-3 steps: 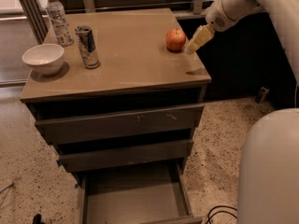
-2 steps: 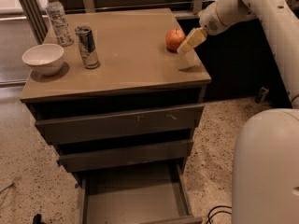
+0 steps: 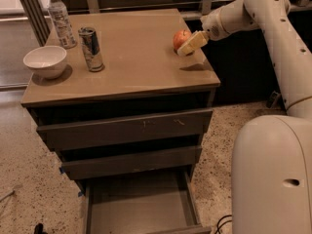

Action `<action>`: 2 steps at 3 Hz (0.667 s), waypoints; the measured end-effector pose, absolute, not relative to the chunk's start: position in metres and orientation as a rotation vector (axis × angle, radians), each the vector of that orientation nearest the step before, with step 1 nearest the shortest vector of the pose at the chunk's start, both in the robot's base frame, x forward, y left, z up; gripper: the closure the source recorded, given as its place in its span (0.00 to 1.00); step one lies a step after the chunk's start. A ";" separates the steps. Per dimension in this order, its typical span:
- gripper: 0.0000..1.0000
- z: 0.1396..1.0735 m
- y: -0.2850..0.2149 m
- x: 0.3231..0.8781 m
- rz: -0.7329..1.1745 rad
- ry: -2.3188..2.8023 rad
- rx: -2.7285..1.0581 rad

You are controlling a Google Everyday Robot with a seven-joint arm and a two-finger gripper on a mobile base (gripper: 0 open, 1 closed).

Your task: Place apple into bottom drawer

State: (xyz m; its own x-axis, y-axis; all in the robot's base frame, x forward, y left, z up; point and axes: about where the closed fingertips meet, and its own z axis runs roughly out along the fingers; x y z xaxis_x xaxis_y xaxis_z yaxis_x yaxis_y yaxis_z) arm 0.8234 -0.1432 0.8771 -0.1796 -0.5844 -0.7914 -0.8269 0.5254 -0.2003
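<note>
The red-orange apple [image 3: 179, 37] sits on the cabinet top [image 3: 131, 57] near its far right edge. My gripper [image 3: 189, 44] comes in from the right on the white arm and is right against the apple's right front side, overlapping it in this view. The bottom drawer [image 3: 141, 201] is pulled out at the foot of the cabinet; its flat floor shows nothing inside. The two drawers above it are pushed in.
A white bowl [image 3: 45, 61], a metal can [image 3: 91, 48] and a clear water bottle [image 3: 60, 18] stand on the left part of the cabinet top. Part of my white arm [image 3: 273, 179] fills the lower right. Speckled floor surrounds the cabinet.
The gripper has moved left and slightly toward the apple, from just right of it to right against it. The apple has not moved.
</note>
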 end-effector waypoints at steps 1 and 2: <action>0.00 0.872 -0.141 0.831 0.371 1.873 -1.131; 0.00 0.867 -0.140 0.839 0.382 1.874 -1.111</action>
State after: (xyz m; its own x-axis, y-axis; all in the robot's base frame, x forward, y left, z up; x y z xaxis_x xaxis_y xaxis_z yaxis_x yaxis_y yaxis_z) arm 0.8390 -0.1399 0.8667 -0.1949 -0.5418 -0.8176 -0.8185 0.5492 -0.1688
